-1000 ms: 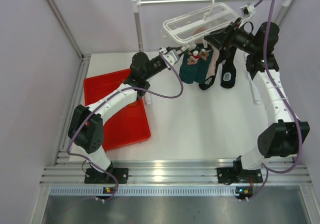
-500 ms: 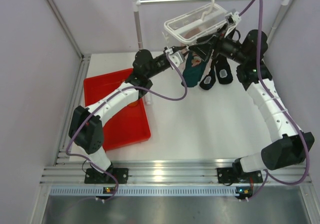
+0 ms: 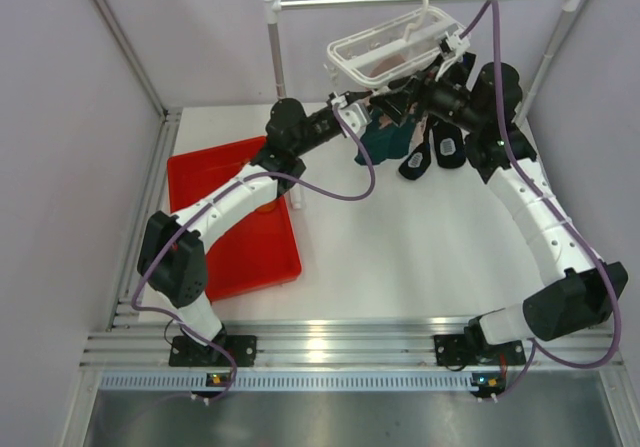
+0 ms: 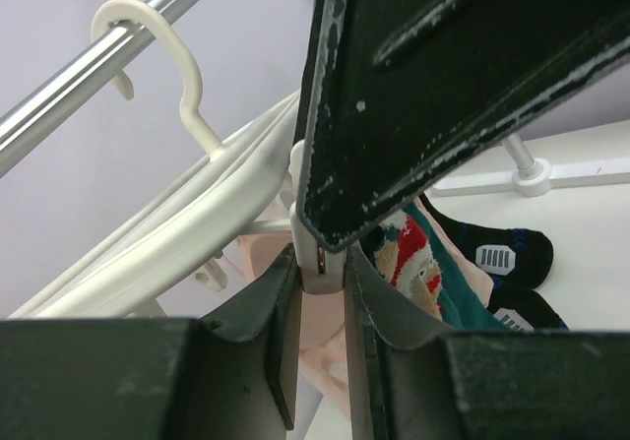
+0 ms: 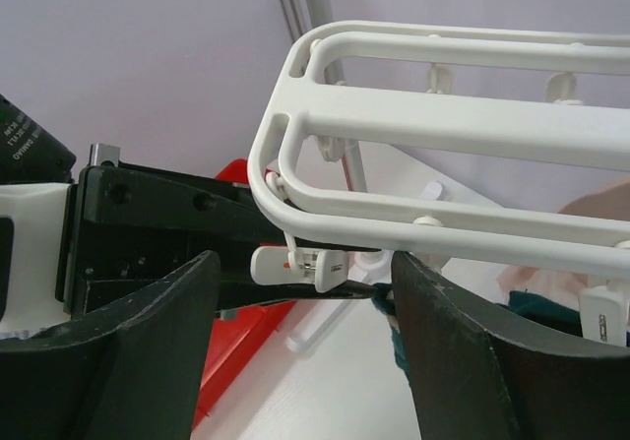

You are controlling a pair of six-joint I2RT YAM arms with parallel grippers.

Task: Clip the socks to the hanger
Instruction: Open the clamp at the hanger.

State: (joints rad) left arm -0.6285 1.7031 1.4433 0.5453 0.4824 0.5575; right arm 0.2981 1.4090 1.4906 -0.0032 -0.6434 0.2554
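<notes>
**Top external view.** The hanger [image 3: 395, 47] hangs tilted by its hook from the metal rail [image 3: 350, 2] at the far side of the table [image 3: 400, 257]. Both arms reach up to its near edge. The left claw [image 3: 362, 110] comes in from the left and the right claw [image 3: 392, 94] from the right, their tips very close together under the frame. Two dark teal socks [image 3: 385, 142] hang below that spot, with black socks [image 3: 440, 152] just to their right. A red tray [image 3: 235, 227] lies on the table under the left arm. From this height the view does not show how wide either claw stands.

**Left wrist view.** The left claw [image 4: 320, 260] is pinched together on a white clip [image 4: 317, 268] that dangles from the hanger [image 4: 197, 223]. One finger presses each side of the clip. A broad dark bar crosses close above the clip. Behind are a teal sock with its patterned patch [image 4: 423, 273], the black socks [image 4: 502, 258] and some pale pink fabric [image 4: 320, 346].

**Right wrist view.** The right claw [image 5: 305, 273] stands wide apart and grips nothing. Between its fingers [image 5: 148, 351] sit the same clip [image 5: 300, 263] and the tip of the left claw [image 5: 177, 223] clamped on it. The hanger [image 5: 443, 125] runs across above. A bit of teal sock [image 5: 536, 307] shows at the lower right.
</notes>
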